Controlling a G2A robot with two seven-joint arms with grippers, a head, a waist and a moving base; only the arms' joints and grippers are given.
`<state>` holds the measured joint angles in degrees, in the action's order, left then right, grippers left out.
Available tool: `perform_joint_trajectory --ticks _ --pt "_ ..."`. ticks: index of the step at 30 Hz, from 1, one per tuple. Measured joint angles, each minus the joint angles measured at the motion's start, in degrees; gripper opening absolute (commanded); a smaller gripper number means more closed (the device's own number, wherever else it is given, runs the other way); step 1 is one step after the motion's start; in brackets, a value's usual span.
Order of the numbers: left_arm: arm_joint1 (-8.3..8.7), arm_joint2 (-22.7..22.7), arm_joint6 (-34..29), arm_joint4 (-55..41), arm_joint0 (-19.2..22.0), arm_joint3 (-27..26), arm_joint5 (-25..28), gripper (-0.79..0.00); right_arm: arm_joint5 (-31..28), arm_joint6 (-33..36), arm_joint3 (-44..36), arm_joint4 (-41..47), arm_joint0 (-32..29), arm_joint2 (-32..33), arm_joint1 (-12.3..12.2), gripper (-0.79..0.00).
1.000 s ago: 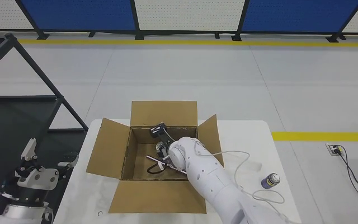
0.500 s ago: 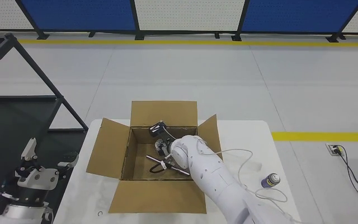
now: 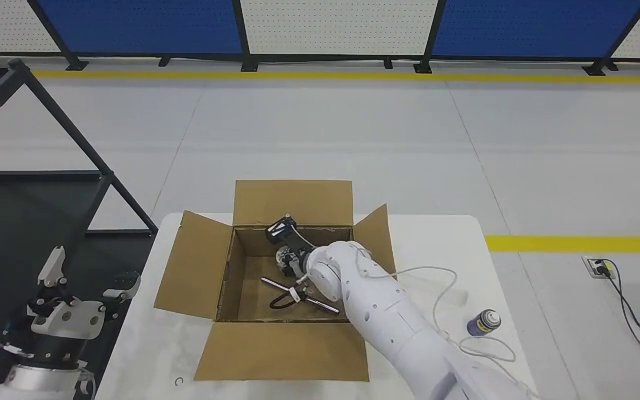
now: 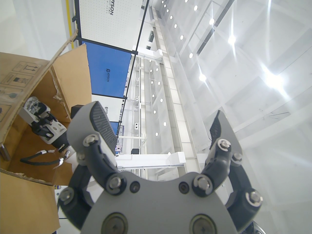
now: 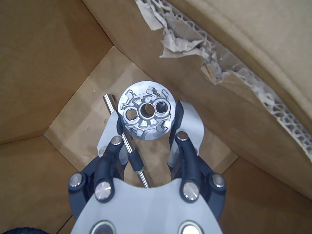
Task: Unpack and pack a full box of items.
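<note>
We see a pale grey smooth floor point(image 3: 400, 140) crossed by a yellow painted line point(image 3: 300, 74), beyond which stand blue and white partition panels point(image 3: 140, 25) in black frames. Overhead, a high white ceiling point(image 4: 243, 98) carries rows of bright round lamps point(image 4: 231, 40).

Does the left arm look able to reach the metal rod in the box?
Probably not: the left gripper, open, points upward outside the box, and the right arm, holding a metal disc, hangs over the metal rod.

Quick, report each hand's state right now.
Left hand: open, holding nothing.
Right hand: closed on the round metal part, inside the box.
</note>
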<state>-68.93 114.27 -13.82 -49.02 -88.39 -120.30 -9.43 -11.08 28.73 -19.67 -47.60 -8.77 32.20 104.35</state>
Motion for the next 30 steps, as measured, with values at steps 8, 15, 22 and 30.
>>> perform_joint_trajectory --ticks 8,15,22,30 --pt "0.0 0.0 0.0 0.0 0.0 0.0 0.0 0.0 -2.8 -2.9 -5.6 -3.2 -2.8 2.0 -3.2 -0.785" --pt "0.0 0.0 0.0 0.0 0.0 0.0 0.0 0.0 -1.0 -2.4 -16.0 -6.5 -7.7 5.5 -7.0 -0.785" --pt "0.0 0.0 0.0 0.0 0.0 0.0 0.0 0.0 -1.0 1.8 -30.3 -10.9 -14.7 11.5 -11.7 -0.785" --pt "0.0 0.0 0.0 0.0 0.0 0.0 0.0 0.0 -1.5 7.0 -42.4 -13.7 -21.2 17.2 -14.7 -0.785"
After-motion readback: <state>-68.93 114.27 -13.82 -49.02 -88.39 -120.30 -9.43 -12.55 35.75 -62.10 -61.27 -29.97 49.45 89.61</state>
